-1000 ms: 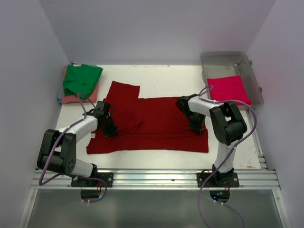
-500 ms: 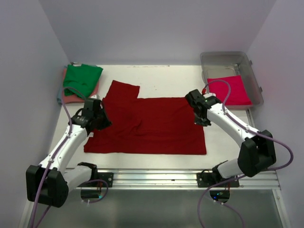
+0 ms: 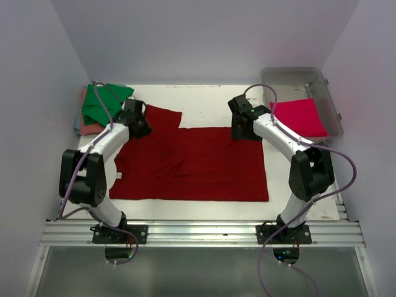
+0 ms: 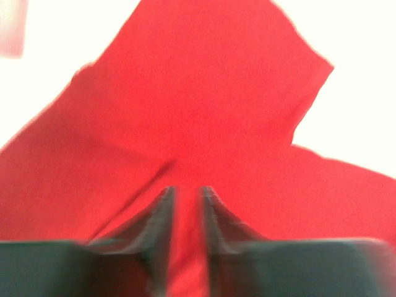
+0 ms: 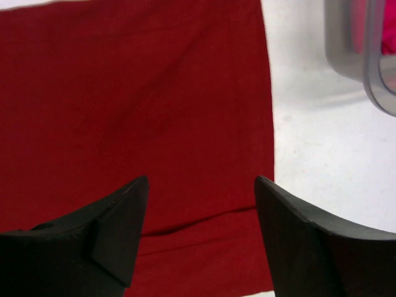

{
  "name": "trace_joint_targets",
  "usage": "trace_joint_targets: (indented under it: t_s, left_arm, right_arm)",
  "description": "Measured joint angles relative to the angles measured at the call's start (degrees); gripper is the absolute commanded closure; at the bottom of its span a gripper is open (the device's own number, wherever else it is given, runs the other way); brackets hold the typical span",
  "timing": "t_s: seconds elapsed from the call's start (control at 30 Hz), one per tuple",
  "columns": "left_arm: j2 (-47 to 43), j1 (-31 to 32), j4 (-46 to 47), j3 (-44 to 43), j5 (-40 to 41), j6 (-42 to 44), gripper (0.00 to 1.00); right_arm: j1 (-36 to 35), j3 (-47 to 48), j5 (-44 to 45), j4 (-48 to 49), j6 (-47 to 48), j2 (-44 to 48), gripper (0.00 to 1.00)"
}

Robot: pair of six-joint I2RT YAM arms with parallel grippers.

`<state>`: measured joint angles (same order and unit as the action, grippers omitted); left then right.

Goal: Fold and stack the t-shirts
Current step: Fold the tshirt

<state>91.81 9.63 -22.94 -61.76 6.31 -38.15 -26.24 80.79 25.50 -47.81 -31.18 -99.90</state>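
Note:
The large dark red t-shirt [image 3: 192, 164] lies spread flat in the middle of the table, one sleeve [image 3: 162, 117] pointing to the far left. My left gripper [image 3: 137, 124] hovers over that sleeve's base. In the blurred left wrist view its fingers [image 4: 158, 216] stand a narrow gap apart over red cloth [image 4: 204, 93], left gripper [image 4: 185, 193]. My right gripper [image 3: 242, 129] is at the shirt's far right corner, right gripper [image 5: 201, 182] wide open above the cloth [image 5: 136, 93], holding nothing. A green t-shirt [image 3: 105, 102] lies on a salmon pink one [image 3: 85, 124] at far left.
A clear plastic tub [image 3: 291, 71] stands at the back right with a bright pinkish-red t-shirt [image 3: 300, 116] inside; its corner [image 5: 365, 49] shows in the right wrist view. White table [image 3: 210, 102] lies bare behind the shirt. Walls close in on three sides.
Both arms have swung from the shirt's middle to its far edge. The right jaws have gone from shut to wide open, and the left jaws have parted slightly.

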Motion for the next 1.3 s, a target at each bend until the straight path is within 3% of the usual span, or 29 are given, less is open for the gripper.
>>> trace_joint_targets:
  t_s: [0.07,0.1,0.2,0.3,0.4,0.63,1.13,1.23,1.3]
  left_arm:
    - [6.2,-0.3,1.1,-8.2,0.6,1.0,0.46]
    - [9.4,-0.5,1.8,-12.7,0.8,1.7,0.34]
    - [19.7,-1.4,1.0,-27.9,1.0,3.1,0.24]
    - [30.1,-3.1,-2.4,-43.3,1.0,4.9,0.21]
    - [37.6,-5.4,-3.8,-51.6,0.9,6.4,0.21]
    - [46.4,-10.8,-5.3,-53.5,-0.5,8.6,0.22]
    - [46.9,-11.3,-2.4,-53.1,-13.1,12.5,0.32]
    - [46.1,-11.4,-0.3,-50.9,-13.2,13.3,0.41]
    - [45.8,-11.4,0.8,-49.9,-13.4,13.8,0.62]
  right_arm:
    - [0.0,1.9,-1.1,0.5,1.7,-1.2,0.02]
    - [0.0,2.5,-1.7,1.0,2.2,-1.7,0.01]
    - [0.0,2.7,-3.9,1.7,3.6,-1.7,0.01]
    - [0.0,1.7,-6.0,2.8,4.7,-0.8,0.01]
    - [0.0,-0.9,-7.9,4.1,5.5,2.0,0.01]
    - [0.0,-5.2,-10.3,5.0,6.1,9.4,0.01]
    - [0.0,-6.2,-11.6,5.4,5.2,10.8,0.02]
    - [0.0,-6.2,-11.6,5.4,4.9,9.9,0.05]
    - [0.0,-6.2,-11.6,5.4,4.5,9.4,0.10]
